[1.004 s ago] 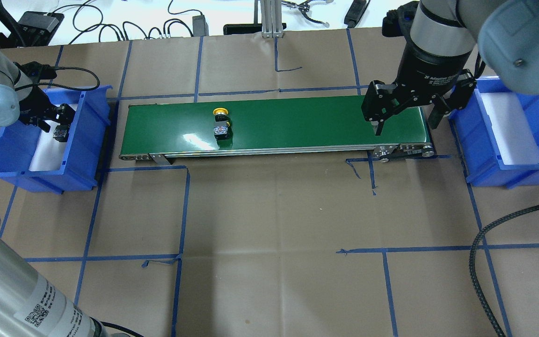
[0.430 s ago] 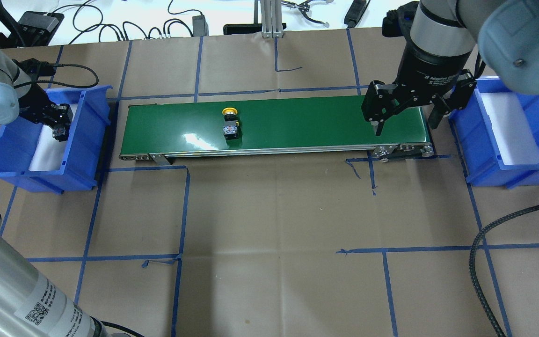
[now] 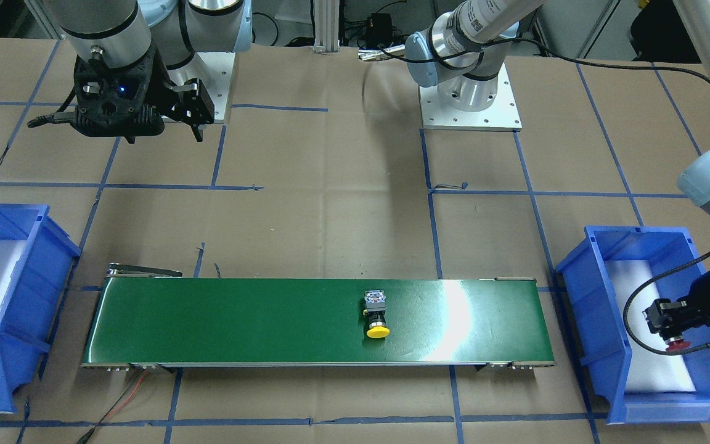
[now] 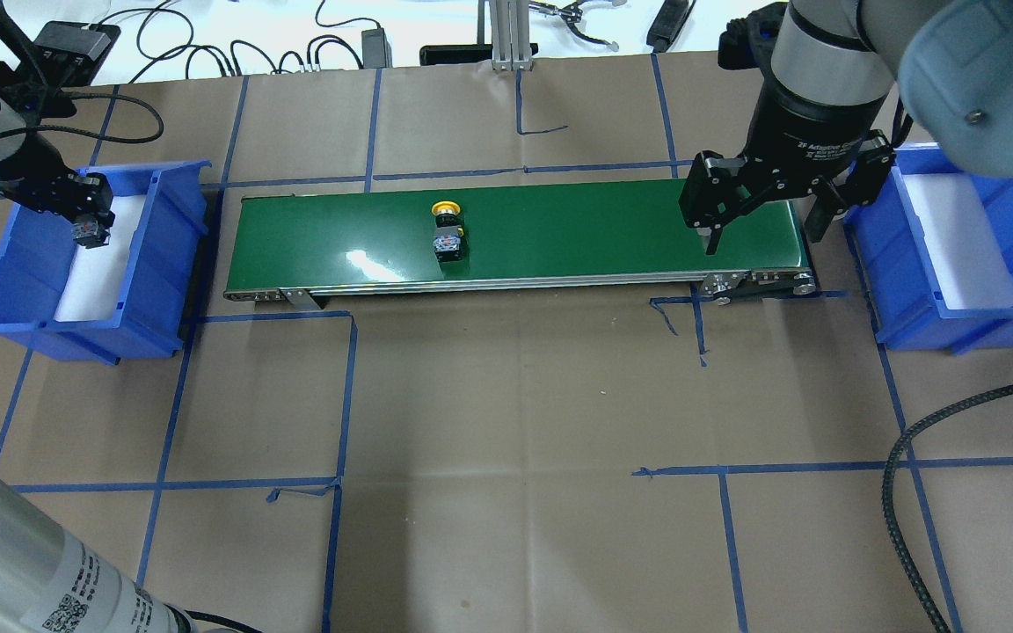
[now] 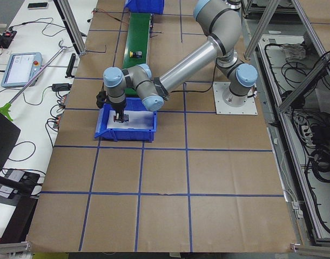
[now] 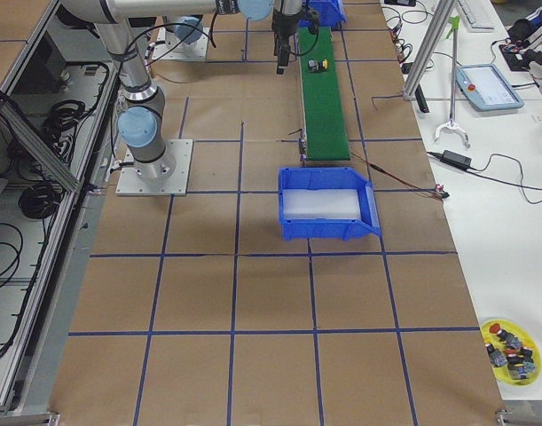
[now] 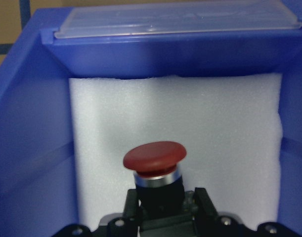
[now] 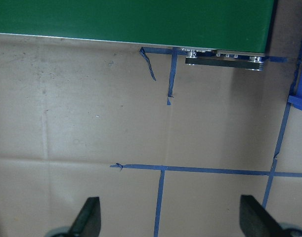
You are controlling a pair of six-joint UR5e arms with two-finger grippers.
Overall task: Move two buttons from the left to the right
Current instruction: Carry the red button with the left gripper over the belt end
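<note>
The red button sits between the fingers of my left gripper, which is shut on its black collar, cap pointing outward. It hangs over the white foam of the left blue bin; the front view shows the same gripper and red cap. The yellow button lies on its side on the green belt, left of the belt's middle. My right gripper stands open above the paper in front of the belt's right end with nothing between its fingers.
The right blue bin holds only white foam and stands just past the belt's right end. A black cable loops over the paper at the near right. Blue tape lines cross the brown paper.
The yellow button has travelled rightward along the belt. My left gripper, holding the red button, has risen a little. The right arm has not moved.
</note>
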